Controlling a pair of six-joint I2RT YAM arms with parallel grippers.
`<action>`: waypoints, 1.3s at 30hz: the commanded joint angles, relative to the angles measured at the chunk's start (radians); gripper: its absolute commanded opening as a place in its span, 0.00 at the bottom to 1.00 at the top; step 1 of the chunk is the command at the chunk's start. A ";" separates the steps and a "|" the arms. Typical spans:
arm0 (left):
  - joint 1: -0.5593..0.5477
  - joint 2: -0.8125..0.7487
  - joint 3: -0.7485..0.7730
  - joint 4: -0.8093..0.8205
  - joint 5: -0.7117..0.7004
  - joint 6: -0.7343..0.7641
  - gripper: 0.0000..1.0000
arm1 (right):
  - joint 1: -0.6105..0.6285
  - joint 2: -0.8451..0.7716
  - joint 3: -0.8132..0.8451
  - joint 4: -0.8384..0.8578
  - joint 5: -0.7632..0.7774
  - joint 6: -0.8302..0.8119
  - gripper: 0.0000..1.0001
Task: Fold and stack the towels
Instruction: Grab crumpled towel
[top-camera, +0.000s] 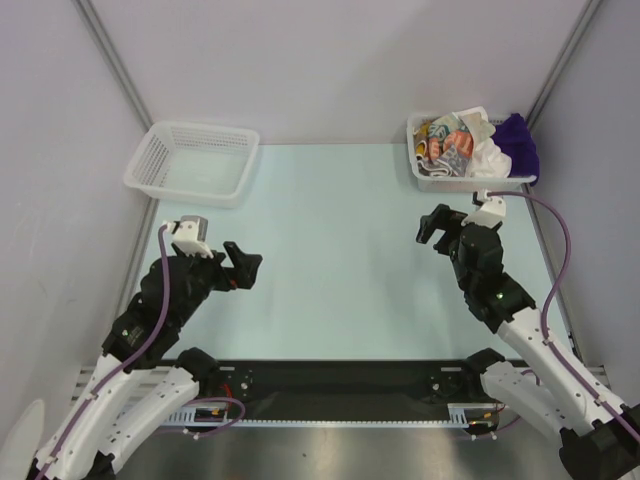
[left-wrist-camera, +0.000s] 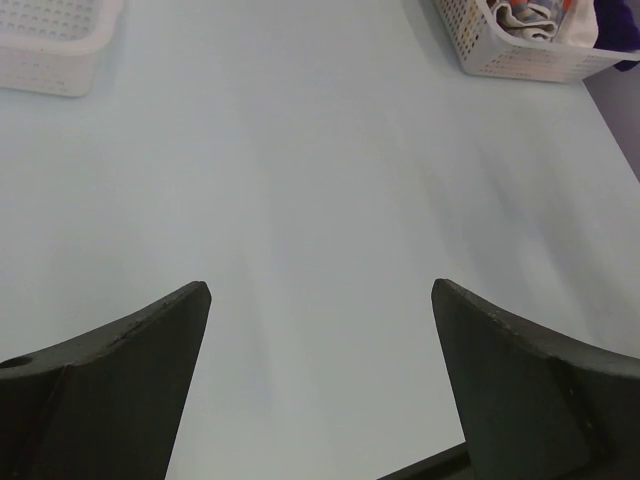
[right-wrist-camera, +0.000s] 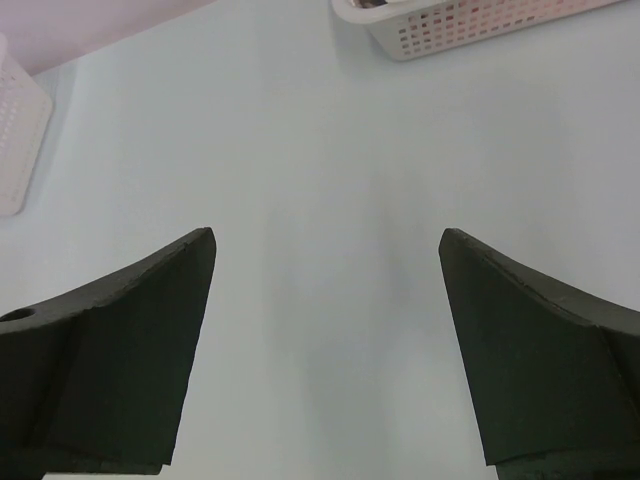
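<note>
Right basket: a white mesh right basket (top-camera: 428, 178) stands at the far right corner of the worktop (top-camera: 340, 260), just beyond the right arm.
Its contents: the towels (top-camera: 470, 145) lie crumpled together in a heap that rises above the rim; none is folded.
Printed towel: the orange-teal-white printed towel (top-camera: 445, 140) fills the left part of that basket.
White towel: the white towel (top-camera: 490, 158) lies in the near right part, beside the print and bulging up to the near rim.
Purple towel: the purple towel (top-camera: 518, 145) sits at the right end and hangs out over the right-hand rim.
Left basket: a second white mesh tub, the left basket (top-camera: 192, 160), stands at the far left corner, well apart from the other; its whole mesh floor is in view.
Left pincer: the left pincer (top-camera: 243, 262) is released, jaws spread wide; it hovers over the near left of the worktop. In its wrist view only the pale surface shows between the fingers.
Right pincer: the right pincer (top-camera: 437, 226) is also released and spread wide; it hangs near the basket of cloths but apart from it. Its wrist view shows bare surface between the fingers and the basket's wall at the top edge.
</note>
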 joint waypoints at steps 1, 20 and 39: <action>0.005 -0.008 -0.006 0.000 -0.001 0.018 1.00 | -0.002 0.002 0.062 -0.018 0.020 -0.025 1.00; 0.006 0.018 -0.001 -0.001 0.033 0.007 1.00 | -0.415 0.624 0.612 -0.117 -0.150 -0.032 0.94; 0.006 0.027 -0.006 -0.001 0.045 0.010 1.00 | -0.453 1.197 0.987 0.100 -0.263 0.007 0.64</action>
